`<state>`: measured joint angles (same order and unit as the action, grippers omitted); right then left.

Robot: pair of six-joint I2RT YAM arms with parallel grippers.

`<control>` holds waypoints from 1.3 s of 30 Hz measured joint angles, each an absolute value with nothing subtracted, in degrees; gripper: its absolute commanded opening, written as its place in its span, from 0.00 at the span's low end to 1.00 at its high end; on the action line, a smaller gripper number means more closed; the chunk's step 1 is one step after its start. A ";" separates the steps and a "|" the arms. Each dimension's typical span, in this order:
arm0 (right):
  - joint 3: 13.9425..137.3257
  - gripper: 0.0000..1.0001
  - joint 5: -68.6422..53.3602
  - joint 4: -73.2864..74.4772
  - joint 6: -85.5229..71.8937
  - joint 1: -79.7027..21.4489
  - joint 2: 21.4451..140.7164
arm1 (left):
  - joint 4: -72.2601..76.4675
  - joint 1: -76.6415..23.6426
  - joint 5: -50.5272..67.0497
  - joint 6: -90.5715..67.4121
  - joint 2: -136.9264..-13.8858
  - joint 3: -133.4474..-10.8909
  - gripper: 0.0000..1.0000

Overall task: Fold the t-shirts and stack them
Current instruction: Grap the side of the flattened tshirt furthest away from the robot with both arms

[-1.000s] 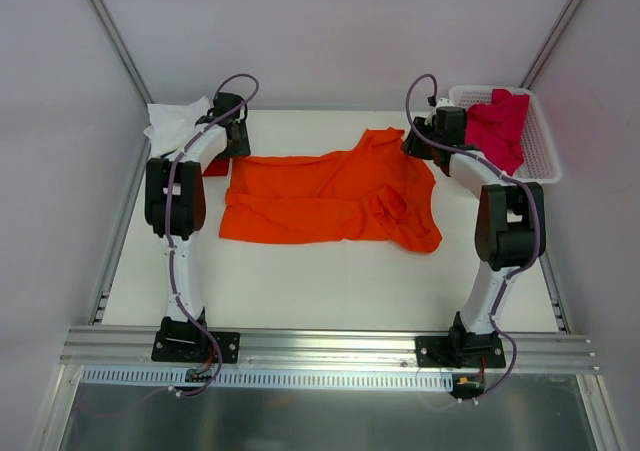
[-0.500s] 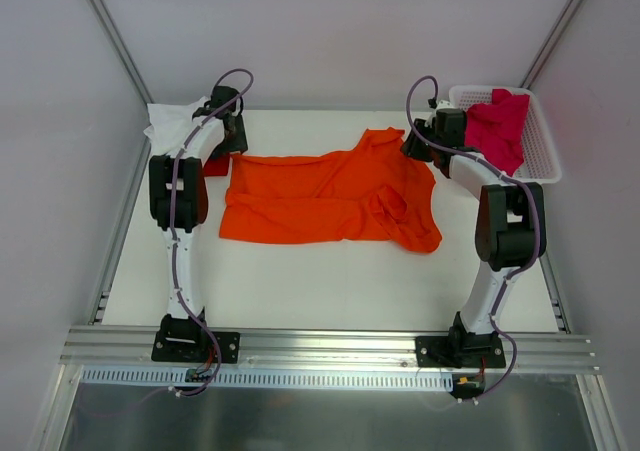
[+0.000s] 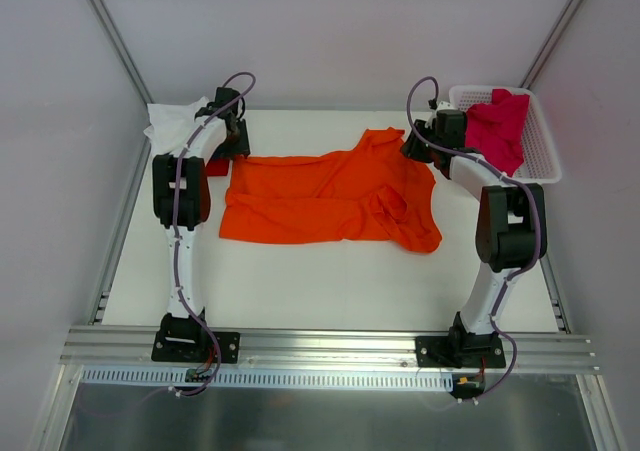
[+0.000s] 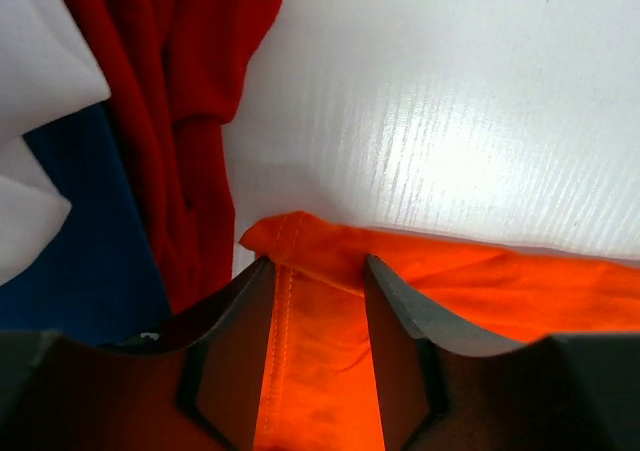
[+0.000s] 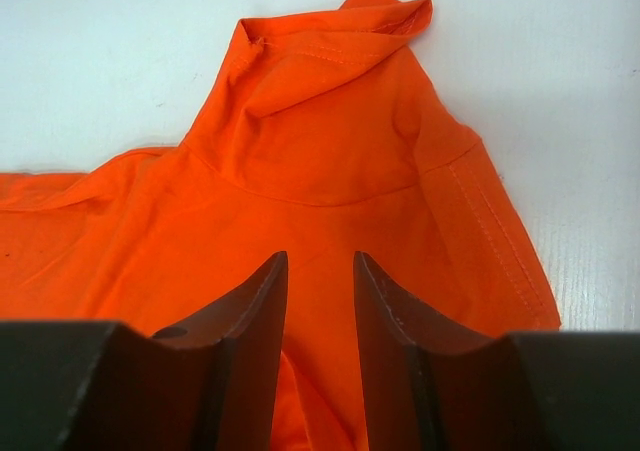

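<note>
The table (image 3: 330, 281) shows bare white surface nearest the arm bases. Beyond that, the orange t-shirt (image 3: 320, 196) lies spread and rumpled across the middle, long side running left to right, with a bunched fold at its right end.

At the shirt's far-left corner sits the left gripper (image 4: 315, 263). Its jaws are parted, one finger on each side of the hemmed corner, with cloth in the gap between them. No squeeze on the fabric shows.

At the far-right edge, the right gripper (image 5: 320, 259) is low over the shirt. Its jaws are also parted, a narrow strip of flat orange cloth showing between them, and a raised fold stands just ahead.

Just left of the left gripper lies the red t-shirt (image 4: 180, 91), beside the dark blue t-shirt (image 4: 80, 231). The white t-shirt (image 3: 170, 121) is heaped in the far-left corner. In the far-right corner, the crimson-pink t-shirt (image 3: 497, 126) hangs over the white basket (image 3: 545, 146).
</note>
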<state>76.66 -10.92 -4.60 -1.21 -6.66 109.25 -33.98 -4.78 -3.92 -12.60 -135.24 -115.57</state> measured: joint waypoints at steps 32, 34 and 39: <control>100.51 0.41 -14.31 0.78 -4.16 -3.92 129.38 | -35.07 -4.78 -1.83 -12.84 -135.92 -116.03 0.00; 101.45 0.41 -14.48 1.08 -4.58 -3.70 130.69 | -35.07 -4.78 -1.76 -12.84 -135.92 -116.03 0.00; 103.96 0.42 -15.14 1.56 -5.65 -3.09 133.16 | -35.07 -4.78 -1.67 -12.84 -135.92 -116.03 0.00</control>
